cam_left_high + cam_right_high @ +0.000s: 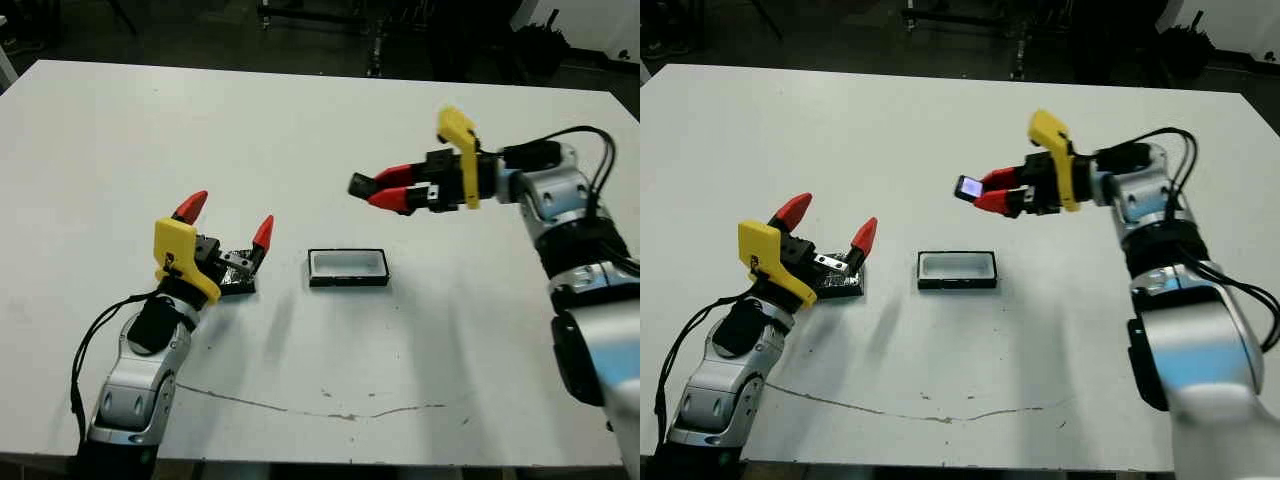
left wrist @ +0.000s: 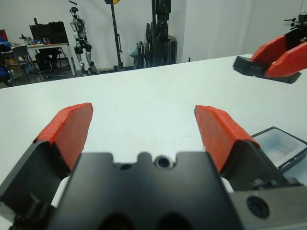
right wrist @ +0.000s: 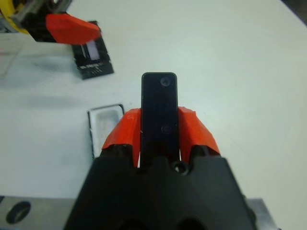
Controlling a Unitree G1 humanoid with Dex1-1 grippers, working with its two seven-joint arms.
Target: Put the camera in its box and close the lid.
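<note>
Nearest the viewer, the left gripper [image 1: 228,225] is held above the white table [image 1: 300,130], its two red fingers spread wide. Just under its fingertips lies the lid [image 3: 93,63], a flat glossy black slab flat on the table. Between the two arms sits the box [image 1: 348,267], open side up with its white lining showing, long axis running left to right. Above and beyond the box, raised off the table, the right gripper [image 1: 385,190] is closed on the camera [image 3: 159,112]. This small black bar sticks straight out past the fingertips, its long axis in line with the fingers, pointing toward the robot's left.
</note>
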